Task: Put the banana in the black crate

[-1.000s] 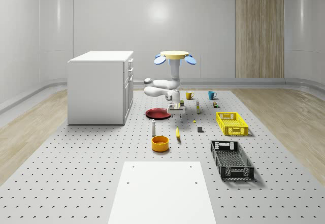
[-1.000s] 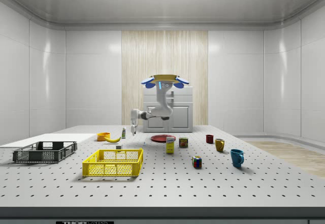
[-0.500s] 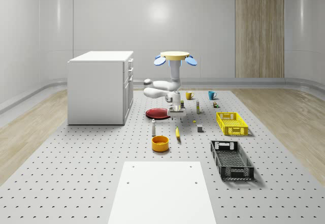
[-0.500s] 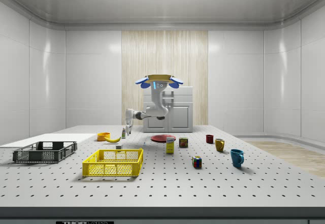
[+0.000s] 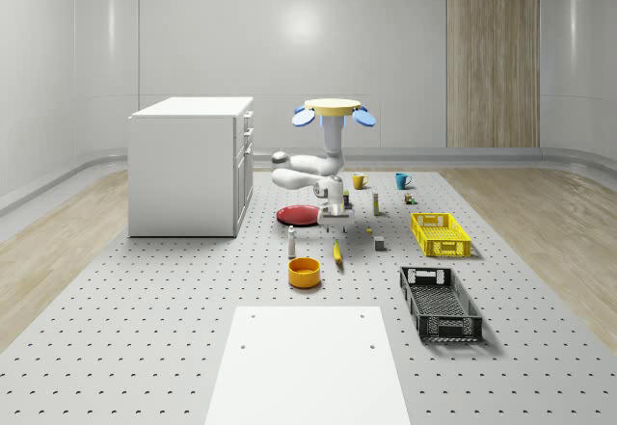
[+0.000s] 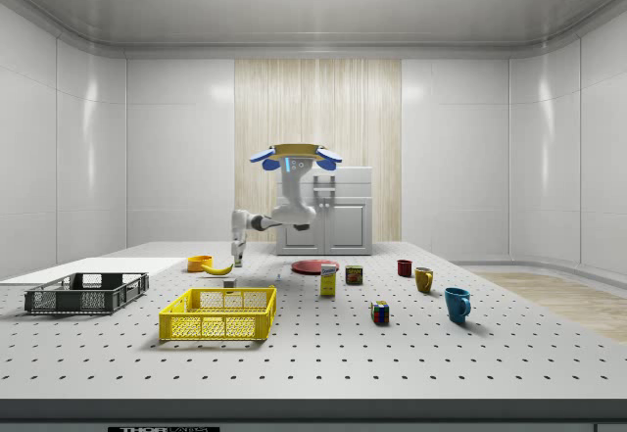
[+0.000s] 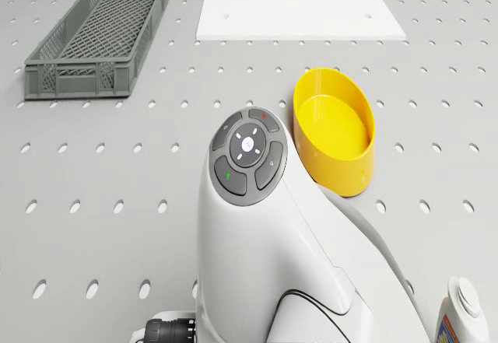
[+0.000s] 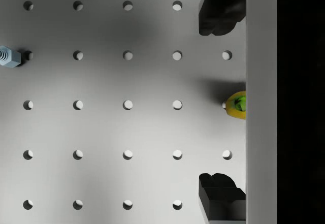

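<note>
The yellow banana lies on the perforated table, between the orange bowl and a small grey block. The black crate stands empty toward the whole-scene view's front right, and at the side view's left. The drone hovers over the table just behind the banana, arm bent downward. My gripper hangs a little above the table, close behind the banana. In the wrist view the gripper is open, its dark fingers wide apart, and the banana's tip shows between them.
A yellow crate sits behind the black one. A red plate, a white bottle, mugs and small boxes stand around the arm. A white cabinet is at the back left, a white board at the front. A bolt lies nearby.
The drone and arm have shifted toward the side view's left, bringing the gripper closer to the banana. The banana and crates have not moved.
</note>
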Controlling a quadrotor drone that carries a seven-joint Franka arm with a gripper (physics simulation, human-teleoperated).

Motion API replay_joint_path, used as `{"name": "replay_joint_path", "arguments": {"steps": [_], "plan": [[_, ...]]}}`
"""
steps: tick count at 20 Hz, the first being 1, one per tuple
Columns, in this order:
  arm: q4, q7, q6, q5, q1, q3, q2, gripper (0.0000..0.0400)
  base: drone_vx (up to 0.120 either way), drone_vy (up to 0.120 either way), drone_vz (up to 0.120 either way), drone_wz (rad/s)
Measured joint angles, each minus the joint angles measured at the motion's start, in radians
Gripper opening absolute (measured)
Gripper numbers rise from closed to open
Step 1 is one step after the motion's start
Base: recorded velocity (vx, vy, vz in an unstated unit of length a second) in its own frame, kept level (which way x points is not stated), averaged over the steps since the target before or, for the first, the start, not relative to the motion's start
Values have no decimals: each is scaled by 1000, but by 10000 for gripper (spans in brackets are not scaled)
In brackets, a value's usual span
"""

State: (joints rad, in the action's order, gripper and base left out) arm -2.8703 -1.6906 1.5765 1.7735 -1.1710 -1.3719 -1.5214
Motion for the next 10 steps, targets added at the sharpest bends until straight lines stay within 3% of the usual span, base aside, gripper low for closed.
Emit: {"name": "replay_joint_path", "arguments": {"steps": [10], "plan": [[0,-2,9,-4,-2,-1,-10,400,120,0,0,0]]}}
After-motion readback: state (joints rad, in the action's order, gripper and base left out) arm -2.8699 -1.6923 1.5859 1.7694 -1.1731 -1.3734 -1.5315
